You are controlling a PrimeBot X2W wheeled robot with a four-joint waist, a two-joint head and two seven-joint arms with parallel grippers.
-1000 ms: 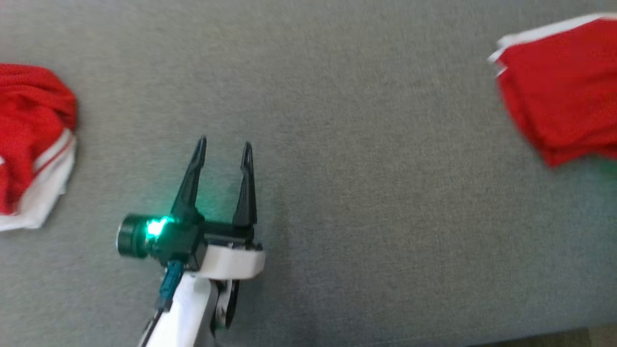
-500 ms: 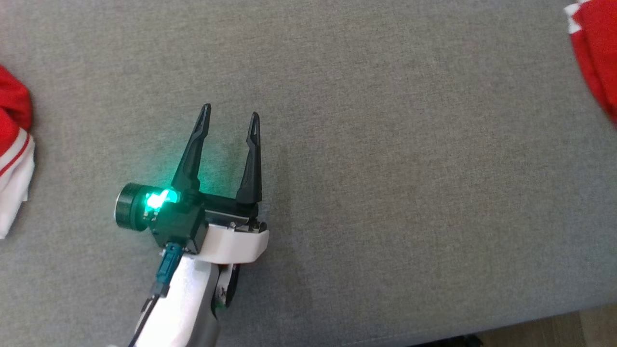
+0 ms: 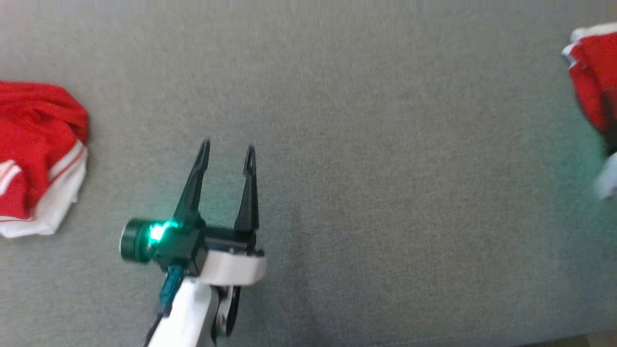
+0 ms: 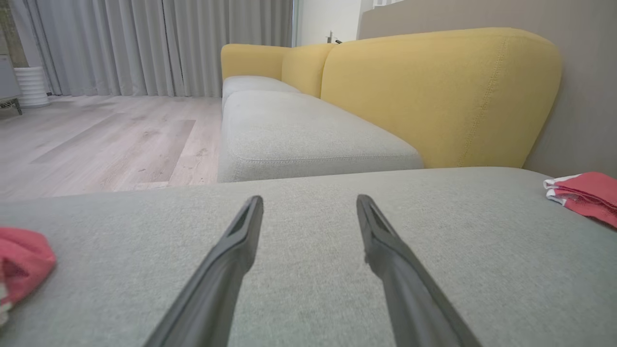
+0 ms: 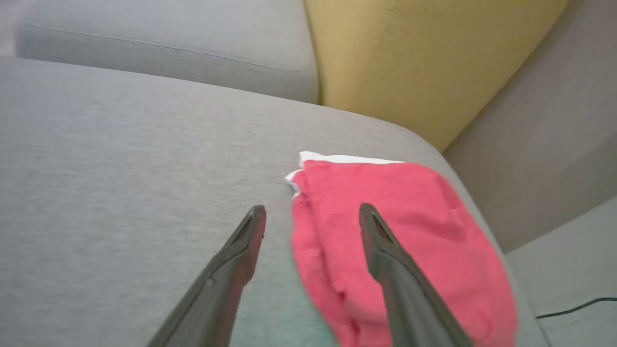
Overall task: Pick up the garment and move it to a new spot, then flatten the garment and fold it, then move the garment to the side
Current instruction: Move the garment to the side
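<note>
The folded red garment (image 5: pixel 385 231) with a white edge lies flat on the grey cushion near its right end, also seen in the head view (image 3: pixel 590 77) and the left wrist view (image 4: pixel 585 195). My right gripper (image 5: pixel 312 209) hangs open just above it, one finger over the cloth, the other over bare cushion, holding nothing. My left gripper (image 3: pixel 226 147) is open and empty over the middle-left of the cushion (image 4: pixel 309 200).
A second, crumpled red-and-white garment (image 3: pixel 38 144) lies at the cushion's left end (image 4: pixel 21 262). A yellow sofa backrest (image 4: pixel 434 96) rises behind. The grey cushion's (image 3: pixel 385 193) front edge runs along the bottom. A pale blurred shape (image 3: pixel 607 178) sits at the right edge.
The head camera has moved, so the picture shifted. My left gripper stays open in the same pose. A pale blurred shape with a green glow now shows at the right edge.
</note>
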